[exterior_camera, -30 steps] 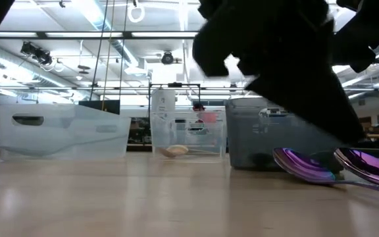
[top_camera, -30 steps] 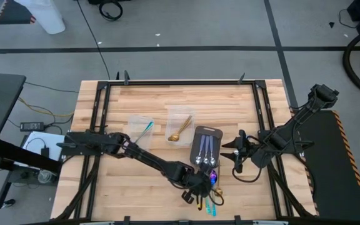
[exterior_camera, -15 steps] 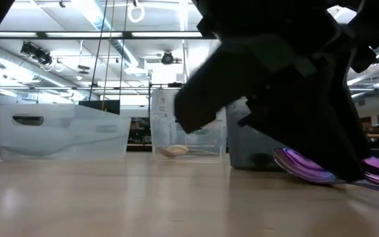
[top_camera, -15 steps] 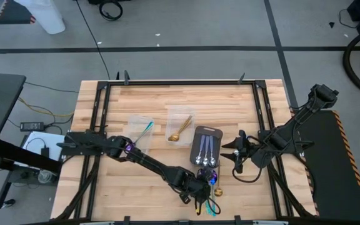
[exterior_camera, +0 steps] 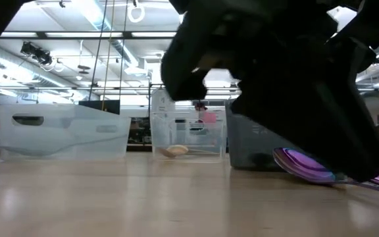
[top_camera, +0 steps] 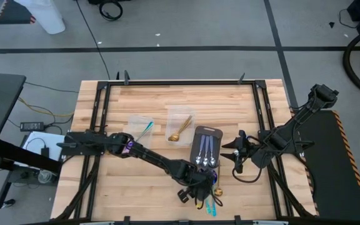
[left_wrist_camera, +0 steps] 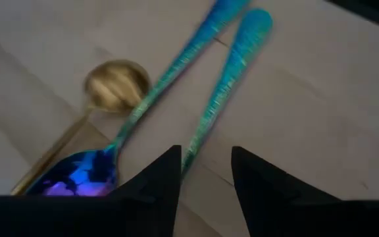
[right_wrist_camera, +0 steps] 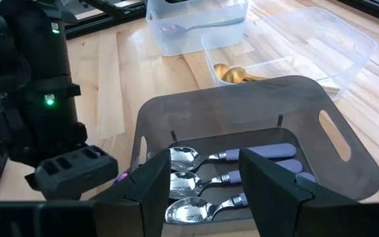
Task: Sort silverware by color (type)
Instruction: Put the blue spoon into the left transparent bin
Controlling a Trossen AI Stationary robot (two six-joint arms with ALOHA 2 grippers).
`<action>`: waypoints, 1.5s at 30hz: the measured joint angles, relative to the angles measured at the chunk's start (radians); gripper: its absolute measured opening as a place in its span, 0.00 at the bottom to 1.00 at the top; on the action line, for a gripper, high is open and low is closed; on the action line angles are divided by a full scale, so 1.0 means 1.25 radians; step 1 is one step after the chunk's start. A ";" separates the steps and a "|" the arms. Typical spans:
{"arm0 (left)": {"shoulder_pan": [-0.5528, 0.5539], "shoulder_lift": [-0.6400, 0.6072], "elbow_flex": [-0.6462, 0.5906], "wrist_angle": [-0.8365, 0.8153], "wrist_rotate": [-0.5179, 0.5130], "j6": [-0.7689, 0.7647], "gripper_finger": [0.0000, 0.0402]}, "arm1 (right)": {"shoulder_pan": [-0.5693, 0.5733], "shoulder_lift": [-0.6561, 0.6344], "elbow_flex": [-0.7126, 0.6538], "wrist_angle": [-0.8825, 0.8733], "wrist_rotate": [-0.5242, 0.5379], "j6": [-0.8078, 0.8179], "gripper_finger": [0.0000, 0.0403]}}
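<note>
Near the table's near edge lie two iridescent spoons with teal handles (top_camera: pixel 212 206) and a gold spoon (left_wrist_camera: pixel 114 85), flat on the wood. My left gripper (top_camera: pixel 200 194) hangs low over them, open. In the left wrist view its fingers (left_wrist_camera: pixel 206 151) stand on either side of one teal handle (left_wrist_camera: pixel 222 92); the other spoon's purple bowl (left_wrist_camera: pixel 77 178) lies beside one finger. Purple bowls (exterior_camera: pixel 304 164) show under the arm in the low view. My right gripper (top_camera: pixel 235 155) waits open beside the grey tray (top_camera: pixel 206 132), which holds three silver spoons (right_wrist_camera: pixel 196 178).
Two clear tubs stand left of the tray: one holds a teal-handled spoon (top_camera: pixel 144 128), the other gold spoons (top_camera: pixel 181 128). A black frame runs round the table. Bare wood lies at the table's near left and far side.
My left gripper has come down and a little toward the table's near edge, over the spoons lying there. In the low view its dark bulk now covers more of the right purple bowl. The spoons have stayed put.
</note>
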 joint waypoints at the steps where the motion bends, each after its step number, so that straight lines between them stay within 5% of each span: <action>1: 0.000 0.000 0.000 -0.009 -0.001 0.015 0.35 | 0.000 0.000 0.000 0.000 0.000 0.000 0.47; 18: 0.007 0.001 -0.009 -0.005 -0.025 0.141 0.35 | 0.000 0.000 0.000 0.007 0.000 0.000 0.47; 45: 0.032 0.025 -0.001 -0.014 0.046 0.112 0.35 | 0.000 0.012 -0.001 0.023 0.000 0.006 0.47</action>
